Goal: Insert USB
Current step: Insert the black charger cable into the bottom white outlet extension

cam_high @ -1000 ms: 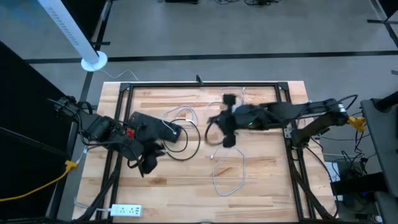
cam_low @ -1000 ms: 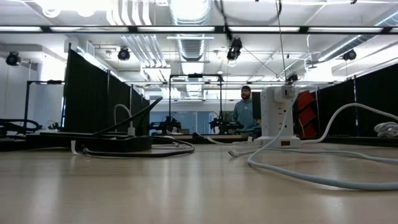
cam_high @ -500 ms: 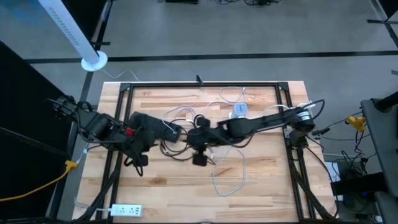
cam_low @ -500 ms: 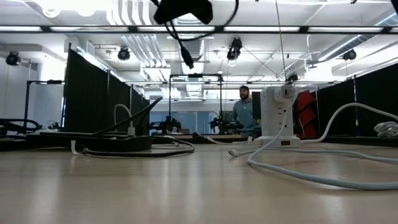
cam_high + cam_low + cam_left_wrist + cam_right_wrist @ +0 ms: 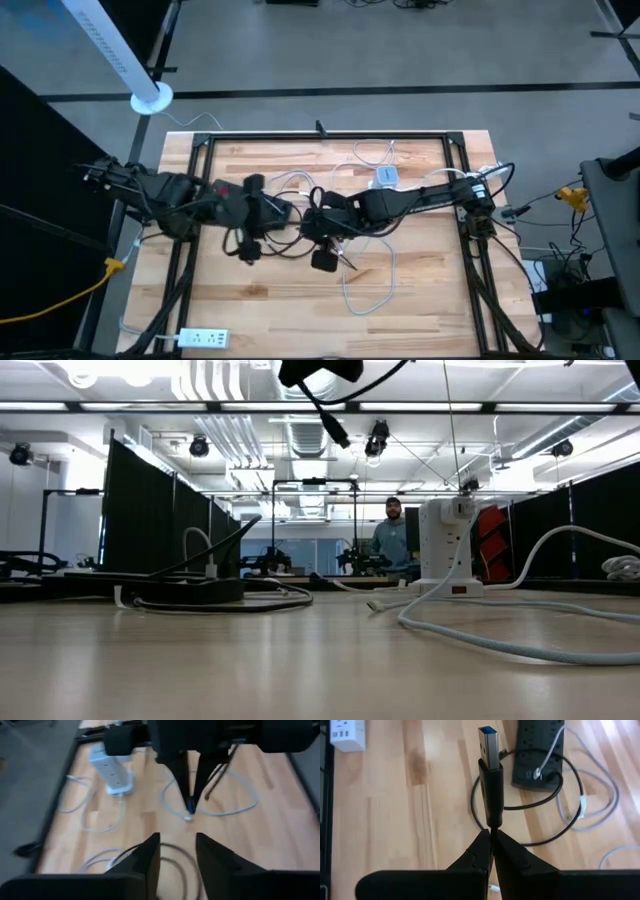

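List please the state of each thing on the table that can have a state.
USB plug: held up, not inserted.
Right claw: shut on the plug's cable.
Left claw: open, empty.
Black power strip: flat, one white cable plugged in.
White power tower: upright.

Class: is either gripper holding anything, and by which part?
The right gripper pinches the black USB plug at its cable end, metal tip pointing away. The left gripper is open, holding nothing.
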{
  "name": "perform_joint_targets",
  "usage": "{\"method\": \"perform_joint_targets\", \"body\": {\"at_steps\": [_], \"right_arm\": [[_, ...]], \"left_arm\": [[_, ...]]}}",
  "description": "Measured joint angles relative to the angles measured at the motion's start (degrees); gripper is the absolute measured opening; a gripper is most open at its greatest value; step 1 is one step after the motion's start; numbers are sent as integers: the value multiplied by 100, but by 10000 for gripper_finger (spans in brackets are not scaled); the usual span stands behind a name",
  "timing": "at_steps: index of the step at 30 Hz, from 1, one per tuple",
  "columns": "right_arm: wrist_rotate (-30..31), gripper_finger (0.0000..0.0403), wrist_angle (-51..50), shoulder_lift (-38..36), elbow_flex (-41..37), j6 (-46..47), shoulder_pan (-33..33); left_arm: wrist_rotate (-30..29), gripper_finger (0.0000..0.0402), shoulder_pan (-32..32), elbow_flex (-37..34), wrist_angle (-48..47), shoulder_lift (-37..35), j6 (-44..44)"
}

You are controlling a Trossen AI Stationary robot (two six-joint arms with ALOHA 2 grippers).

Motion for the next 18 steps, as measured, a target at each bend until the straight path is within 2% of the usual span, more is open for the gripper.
{"method": "perform_joint_targets", "body": {"at_steps": [10,13,18], "right_arm": [[5,0,-88,-149,0,-725,-58],[8,0,-166,-149,0,-891,-63],[16,0,-147,-212,0,-1139,-64]], "left_arm": [[144,252,109,-4,920,628,125],[48,274,127,-4,1134,624,-99],[118,274,214,-4,1034,623,-750]]}}
